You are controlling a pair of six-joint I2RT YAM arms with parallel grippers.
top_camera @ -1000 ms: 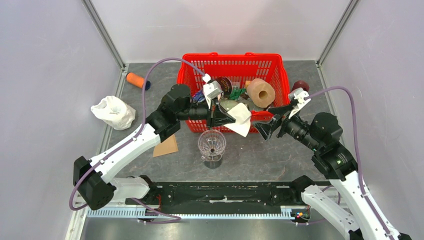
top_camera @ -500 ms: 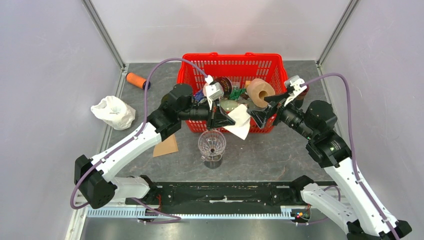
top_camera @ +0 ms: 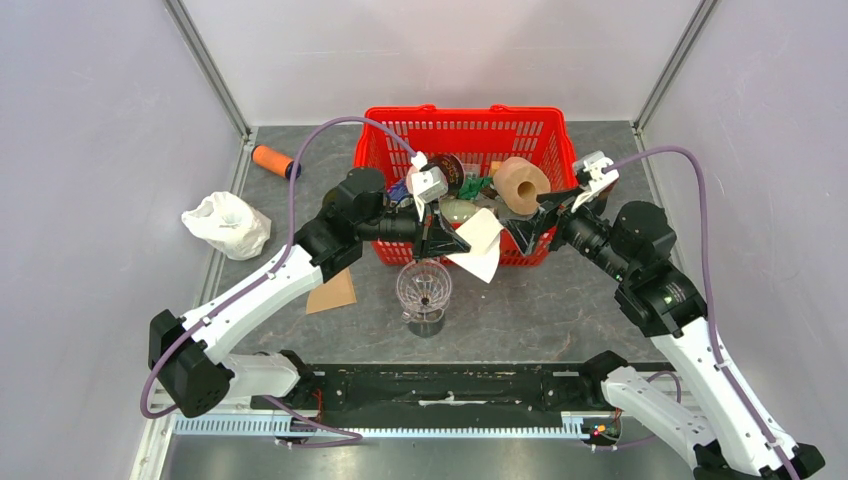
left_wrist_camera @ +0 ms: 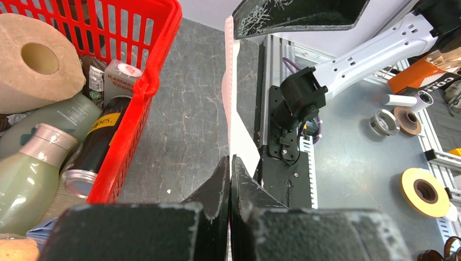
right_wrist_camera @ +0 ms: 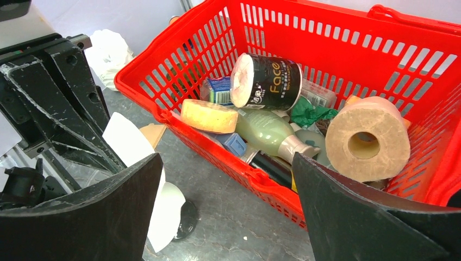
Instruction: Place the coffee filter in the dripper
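My left gripper (top_camera: pixel 458 243) is shut on a white paper coffee filter (top_camera: pixel 480 244) and holds it in the air in front of the red basket. In the left wrist view the filter (left_wrist_camera: pixel 234 103) shows edge-on, running up from the shut fingertips. The clear glass dripper (top_camera: pixel 423 289) stands on the table just below and left of the filter. My right gripper (top_camera: pixel 532 226) is open and empty, just right of the filter; in its wrist view the filter (right_wrist_camera: pixel 130 142) hangs by the left finger (right_wrist_camera: pixel 81 217).
A red basket (top_camera: pixel 465 122) holds a paper roll (top_camera: pixel 521 185), bottles and cans. An orange cylinder (top_camera: pixel 270 160) and a white bag (top_camera: pixel 227 224) lie at the left. A brown card (top_camera: pixel 333 292) lies left of the dripper.
My right gripper has barely moved; it was already high beside the filter. The left gripper with the filter has shifted slightly.
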